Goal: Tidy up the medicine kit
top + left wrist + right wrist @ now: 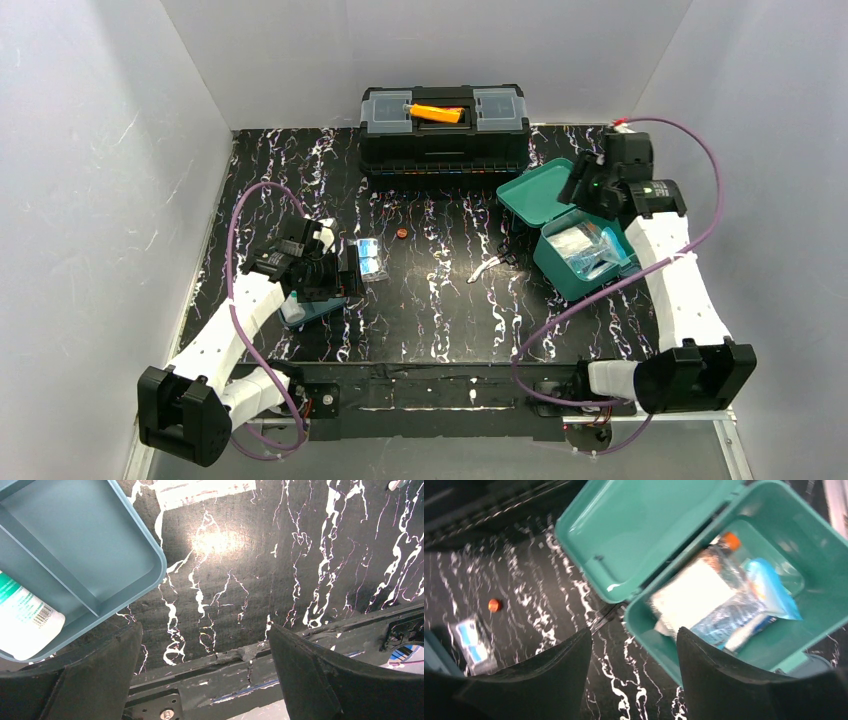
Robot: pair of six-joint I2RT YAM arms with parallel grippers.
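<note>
Small teal-green plastic medicine kit (570, 283) sits lid-open on the bench's (440, 320) right side, just below the right hand (633, 640), which is spread apart and empty. The left hand (205, 635), wide open and empty too, is well apart.

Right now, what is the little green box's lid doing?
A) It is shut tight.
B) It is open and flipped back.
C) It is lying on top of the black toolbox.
B: the lid of the medicine kit lies swung back beside the box, with packets showing inside.
</note>
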